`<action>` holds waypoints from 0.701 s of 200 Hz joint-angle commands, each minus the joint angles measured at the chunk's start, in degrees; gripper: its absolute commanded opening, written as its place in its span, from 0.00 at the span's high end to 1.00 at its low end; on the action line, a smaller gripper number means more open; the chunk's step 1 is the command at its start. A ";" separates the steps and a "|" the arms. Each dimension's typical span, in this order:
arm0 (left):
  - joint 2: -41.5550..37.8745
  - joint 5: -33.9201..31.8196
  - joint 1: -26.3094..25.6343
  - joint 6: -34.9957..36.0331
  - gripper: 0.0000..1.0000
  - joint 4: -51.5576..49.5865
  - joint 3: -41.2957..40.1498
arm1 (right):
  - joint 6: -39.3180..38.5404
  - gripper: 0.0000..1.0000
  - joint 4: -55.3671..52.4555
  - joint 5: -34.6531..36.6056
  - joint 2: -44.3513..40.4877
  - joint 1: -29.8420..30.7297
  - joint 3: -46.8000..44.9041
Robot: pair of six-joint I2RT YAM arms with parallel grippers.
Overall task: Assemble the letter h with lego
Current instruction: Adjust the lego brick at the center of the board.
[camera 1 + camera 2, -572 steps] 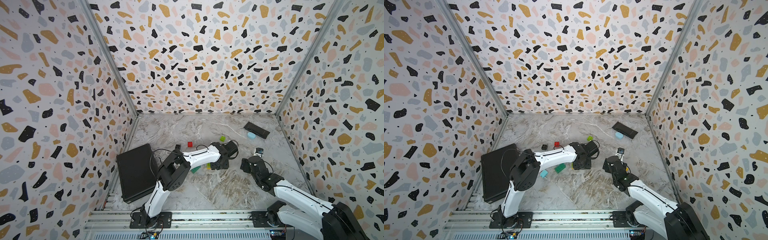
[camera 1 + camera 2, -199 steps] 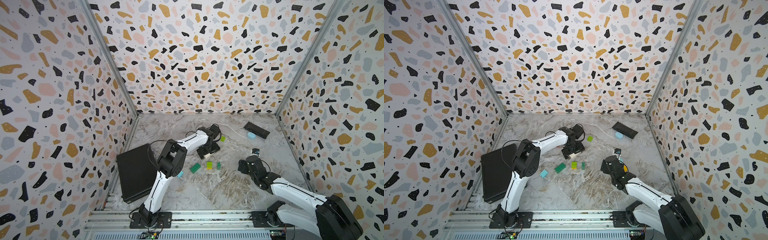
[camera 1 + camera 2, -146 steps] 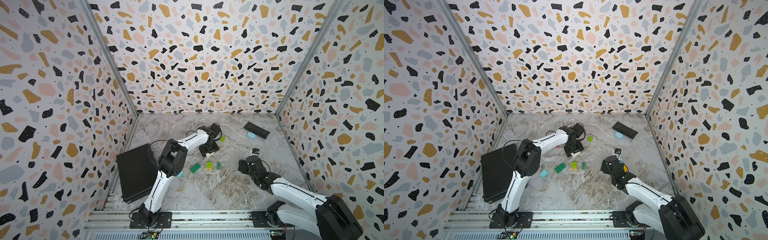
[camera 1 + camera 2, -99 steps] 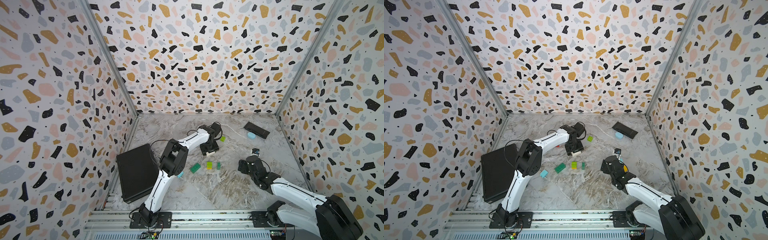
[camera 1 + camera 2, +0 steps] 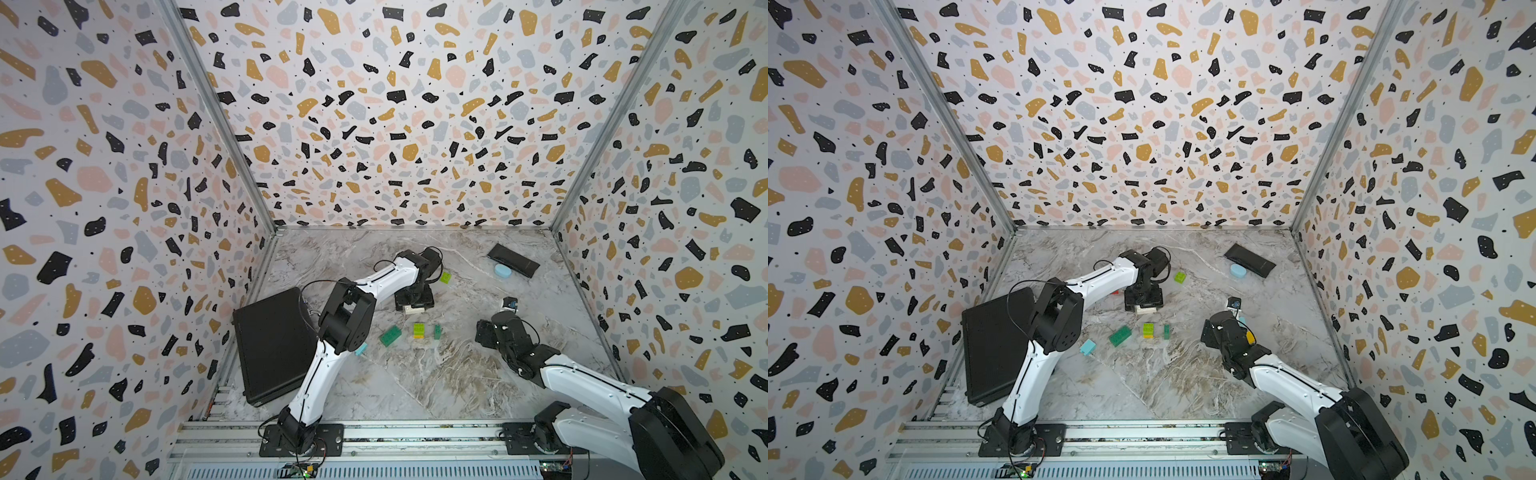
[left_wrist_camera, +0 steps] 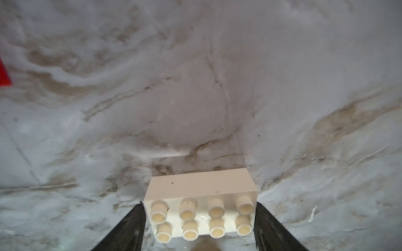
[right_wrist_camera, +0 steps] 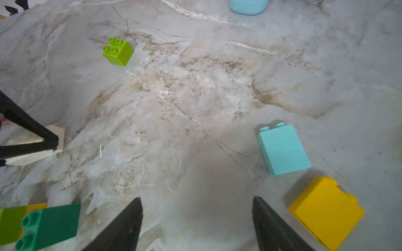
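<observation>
Lego bricks (image 5: pixel 390 335) lay scattered on the marbled table (image 5: pixel 436 382) inside speckled walls (image 5: pixel 395 124). Right gripper (image 7: pixel 197 203): jaws apart. Left gripper (image 6: pixel 199 206) flanked white brick (image 6: pixel 202 184); grip unclear.

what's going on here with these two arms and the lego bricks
The job is building an h from lego. The left end effector straddles a white brick lying on the table; whether it grips is unclear. The right end effector hangs open beside a light blue brick and a yellow brick. No h shape yet.
</observation>
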 commanded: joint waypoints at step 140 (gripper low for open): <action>2.92 -2.96 -1.43 2.90 0.08 -6.69 7.87 | -0.15 0.19 -0.03 0.38 -0.05 -0.17 1.69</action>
